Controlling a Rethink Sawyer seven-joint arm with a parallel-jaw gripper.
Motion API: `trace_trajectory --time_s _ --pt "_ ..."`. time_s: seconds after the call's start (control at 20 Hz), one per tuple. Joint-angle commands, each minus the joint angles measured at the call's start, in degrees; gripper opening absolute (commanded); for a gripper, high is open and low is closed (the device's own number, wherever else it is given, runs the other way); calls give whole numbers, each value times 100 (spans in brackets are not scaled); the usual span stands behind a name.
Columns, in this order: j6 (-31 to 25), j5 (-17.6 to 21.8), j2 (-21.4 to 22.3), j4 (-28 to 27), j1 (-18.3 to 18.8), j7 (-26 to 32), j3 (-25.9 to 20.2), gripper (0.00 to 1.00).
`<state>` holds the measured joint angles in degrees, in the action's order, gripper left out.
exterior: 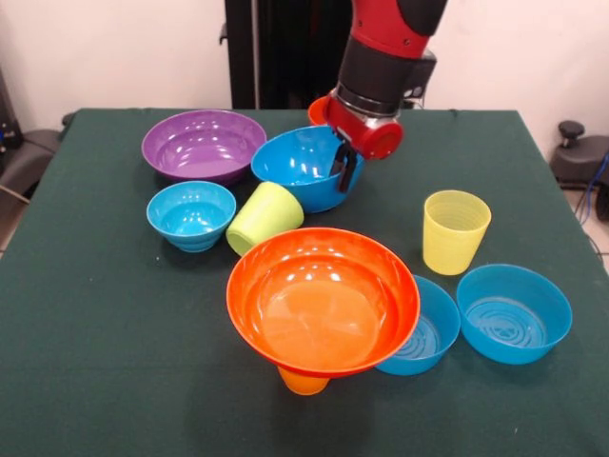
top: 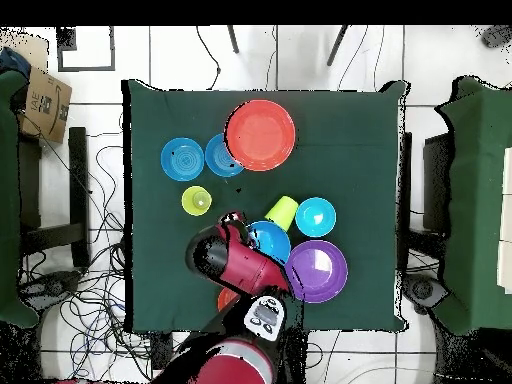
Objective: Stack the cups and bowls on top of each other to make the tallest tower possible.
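We find a wide bowl resting on an upright cup at the front. Two bowls sit beside it on one side. A tipped cup lies behind, between two further bowls.

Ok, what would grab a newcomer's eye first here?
First, the wide glossy orange plastic bowl perched on a small orange cup at the table's near edge in the front view. Next, the red and black arm's gripper dipping over the rim of the large blue plastic bowl, beside the large purple bowl.
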<state>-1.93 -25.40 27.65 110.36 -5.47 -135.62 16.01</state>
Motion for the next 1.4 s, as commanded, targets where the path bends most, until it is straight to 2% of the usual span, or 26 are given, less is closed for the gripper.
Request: trace_trajectory --time_s 0.05,0.45,0.85,1.0,1.2,1.4 --pt "-1453 105 377 -233 -83 -477 -402 0" --pt "-2601 218 863 -411 -269 -609 -56 0" --pt "-3304 263 980 -763 -475 -778 222 0" --pt "-3466 287 965 -912 -530 -811 320 0" --pt "-3463 333 664 -1206 -482 -752 431 0" --pt "-3924 421 388 -1746 -429 -761 625 0"
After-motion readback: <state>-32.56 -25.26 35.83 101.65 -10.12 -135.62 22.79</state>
